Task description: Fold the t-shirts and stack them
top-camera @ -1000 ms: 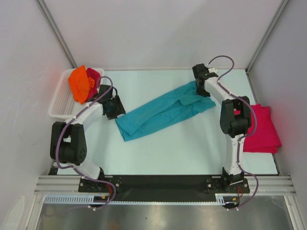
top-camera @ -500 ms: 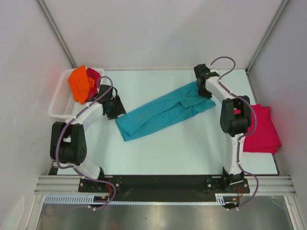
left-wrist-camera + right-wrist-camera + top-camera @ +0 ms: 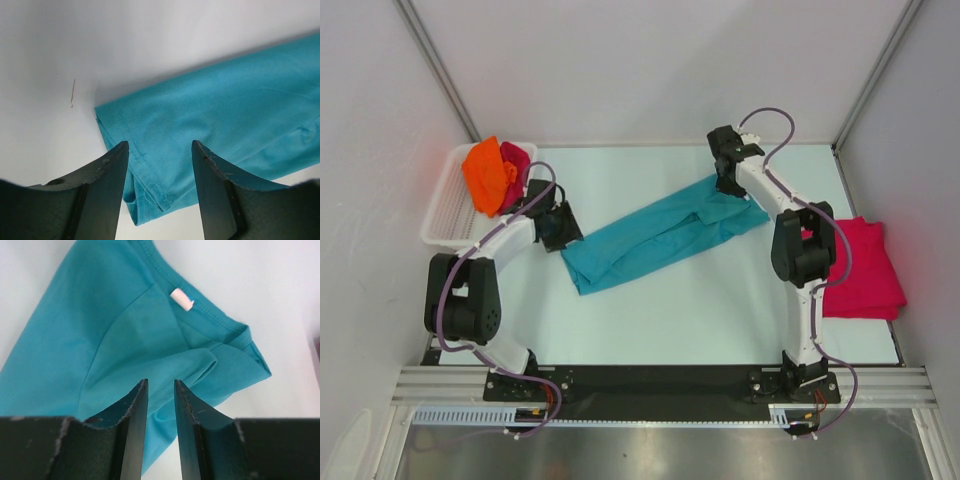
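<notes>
A teal t-shirt [image 3: 660,232] lies folded lengthwise in a diagonal strip across the table. My left gripper [image 3: 560,226] hovers open over its near-left hem corner [image 3: 150,190], with a finger on each side and nothing held. My right gripper [image 3: 724,178] stands over the far-right collar end, jaws a little apart and open, with only cloth below them [image 3: 160,385]. The collar's white label [image 3: 181,299] shows in the right wrist view. An orange t-shirt [image 3: 485,175] and a crimson-pink one [image 3: 514,160] are bundled in the basket. Another crimson-pink t-shirt [image 3: 865,268] lies folded at the right edge.
The white slatted basket [image 3: 445,210] stands at the table's far-left corner, just behind my left arm. Grey walls close in the table at the left, right and back. A black rail runs along the near edge.
My right gripper has opened and let go of the teal shirt's collar end, then shifted a little to the left. The left arm and the shirt's near end have not moved.
</notes>
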### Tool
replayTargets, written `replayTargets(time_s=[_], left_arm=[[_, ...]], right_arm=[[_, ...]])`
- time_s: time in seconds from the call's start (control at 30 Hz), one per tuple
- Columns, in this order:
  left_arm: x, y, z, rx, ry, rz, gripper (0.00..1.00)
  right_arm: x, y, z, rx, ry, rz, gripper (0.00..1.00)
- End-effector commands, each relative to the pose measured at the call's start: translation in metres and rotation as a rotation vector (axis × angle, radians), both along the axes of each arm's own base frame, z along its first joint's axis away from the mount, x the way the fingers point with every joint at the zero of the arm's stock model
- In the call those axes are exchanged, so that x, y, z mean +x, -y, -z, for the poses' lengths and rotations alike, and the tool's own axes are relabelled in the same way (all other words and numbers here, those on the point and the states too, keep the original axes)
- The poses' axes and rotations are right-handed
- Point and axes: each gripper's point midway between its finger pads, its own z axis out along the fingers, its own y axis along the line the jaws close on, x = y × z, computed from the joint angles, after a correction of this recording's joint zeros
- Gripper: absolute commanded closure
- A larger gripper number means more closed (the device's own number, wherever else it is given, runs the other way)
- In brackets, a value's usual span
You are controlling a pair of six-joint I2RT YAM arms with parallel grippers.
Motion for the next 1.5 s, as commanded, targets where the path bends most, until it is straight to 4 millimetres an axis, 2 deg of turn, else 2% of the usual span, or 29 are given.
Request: replayTargets(time_s=[0.0,0.17,0.33,0.57,0.67,0.7,0.73,0.77,0.8,0.83,0.9,0.93,1.07,1.13,1.17,1.23,1.27,1.33,1.37,1.4,1.47], left_arm=[[0.0,0.004,0.011,-0.045,-0.004,-0.019,0.42],[-0.006,0.01,0.035,-0.073,-0.055,-0.034,0.42],[-0.014,0.017,0.05,-0.084,-0.098,-0.033,0.43],[-0.023,0.019,0.049,-0.067,-0.109,-0.031,0.44],[-0.03,0.026,0.049,-0.056,-0.111,-0.01,0.45],[-0.035,0.027,0.052,-0.055,-0.119,-0.003,0.49],[-0.038,0.03,0.052,-0.061,-0.118,0.001,0.62],[-0.041,0.034,0.054,-0.074,-0.121,0.009,0.7],[-0.048,0.034,0.061,-0.078,-0.135,0.007,0.82],[-0.051,0.036,0.062,-0.089,-0.141,0.001,0.86],[-0.06,0.037,0.07,-0.081,-0.162,0.0,0.87],[-0.063,0.037,0.072,-0.077,-0.169,-0.002,0.87],[-0.08,0.036,0.08,-0.073,-0.2,-0.013,0.9],[-0.088,0.036,0.08,-0.08,-0.206,-0.021,0.96],[-0.099,0.036,0.084,-0.076,-0.226,-0.017,0.98],[-0.108,0.04,0.079,-0.087,-0.214,-0.012,1.0],[-0.121,0.042,0.082,-0.081,-0.231,0.001,1.0],[-0.132,0.048,0.076,-0.092,-0.216,0.014,1.0],[-0.143,0.047,0.079,-0.09,-0.236,0.012,1.0],[-0.145,0.05,0.073,-0.106,-0.214,0.007,1.0],[-0.16,0.052,0.074,-0.109,-0.228,0.016,1.0]], right_arm=[[0.005,-0.019,-0.015,0.022,0.029,-0.043,0.67],[0.005,-0.025,-0.004,0.031,0.012,-0.055,0.67],[0.015,-0.028,0.007,0.061,0.004,-0.061,0.67],[0.04,-0.031,0.022,0.081,-0.012,-0.061,0.68],[0.048,-0.031,0.014,0.1,0.003,-0.058,0.68],[0.05,-0.031,0.011,0.105,0.012,-0.055,0.67],[0.05,-0.029,0.01,0.108,0.013,-0.052,0.68],[0.05,-0.029,0.008,0.111,0.016,-0.053,0.68],[0.049,-0.028,0.006,0.113,0.018,-0.051,0.68],[0.047,-0.027,0.006,0.112,0.015,-0.051,0.68],[0.046,-0.024,-0.001,0.12,0.029,-0.048,0.68],[0.042,-0.022,0.004,0.117,0.014,-0.046,0.68],[0.041,-0.017,0.004,0.132,0.025,-0.043,0.68],[0.042,-0.015,0.004,0.135,0.024,-0.041,0.68],[0.042,-0.015,0.005,0.134,0.022,-0.043,0.68],[0.044,-0.013,0.006,0.137,0.021,-0.043,0.67],[0.047,-0.013,0.008,0.139,0.022,-0.045,0.67],[0.049,-0.012,0.013,0.142,0.012,-0.046,0.68],[0.052,-0.012,0.019,0.141,0.001,-0.045,0.67],[0.053,-0.015,0.021,0.148,-0.006,-0.051,0.67],[0.055,-0.018,0.029,0.152,-0.025,-0.053,0.67]])
